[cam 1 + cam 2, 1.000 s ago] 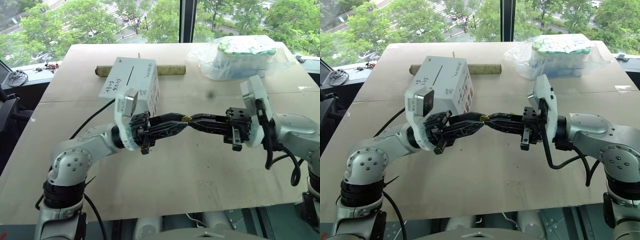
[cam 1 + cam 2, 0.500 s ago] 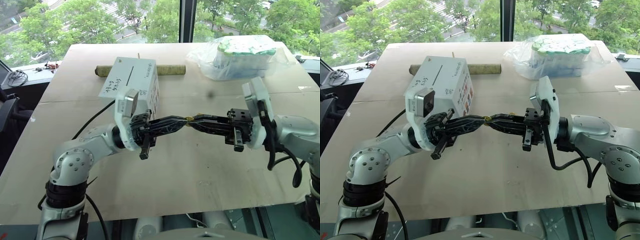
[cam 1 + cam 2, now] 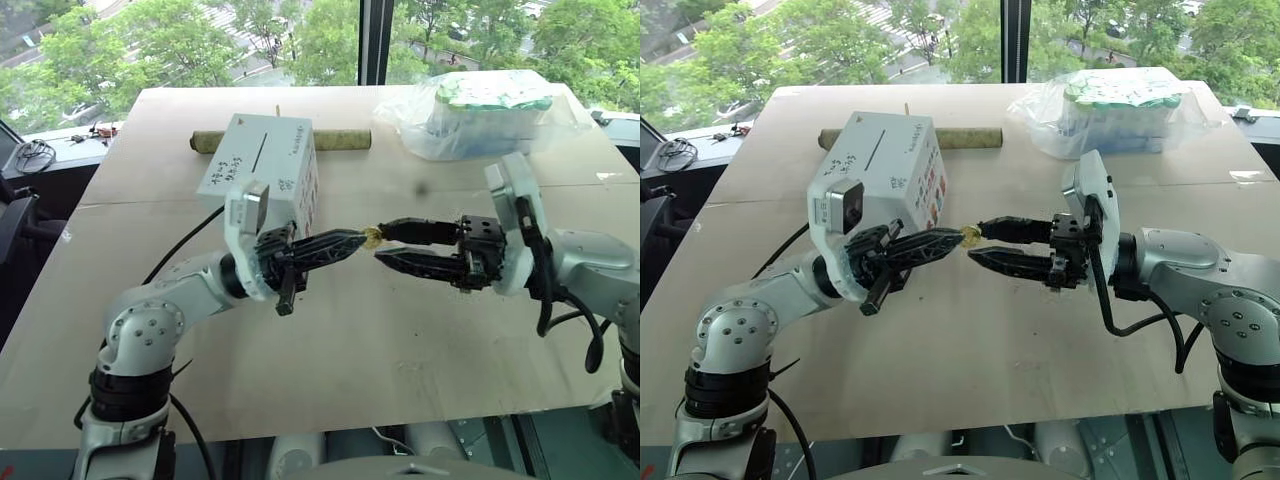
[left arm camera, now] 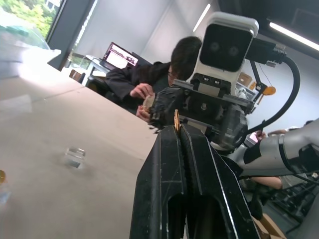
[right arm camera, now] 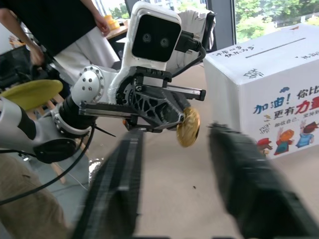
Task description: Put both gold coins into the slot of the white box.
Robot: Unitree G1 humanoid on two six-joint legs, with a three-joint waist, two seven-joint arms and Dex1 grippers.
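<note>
A: Right wrist view, what's seen there?
B: gold coin [image 5: 189,126] is pinched at the tips of the left gripper [image 3: 362,237], held above the table [image 3: 330,340] near the white box [image 3: 262,165]. Right gripper [image 3: 378,245] is spread wide around it, nothing gripped

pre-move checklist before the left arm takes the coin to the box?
1. Coin clamped at the tip of the left gripper: ok, jaws shut on it.
2. Right gripper let go: ok, jaws open on either side of the coin, not touching it.
3. Box upright, slot on its top face uncovered: ok.
4. Way from coin to slot free: ok, the box stands just behind the left gripper.
5. Second coin found: cannot tell; a gold speck lies at the edge of the left wrist view.
6. Person beyond the table, clear of the arms: ok.
</note>
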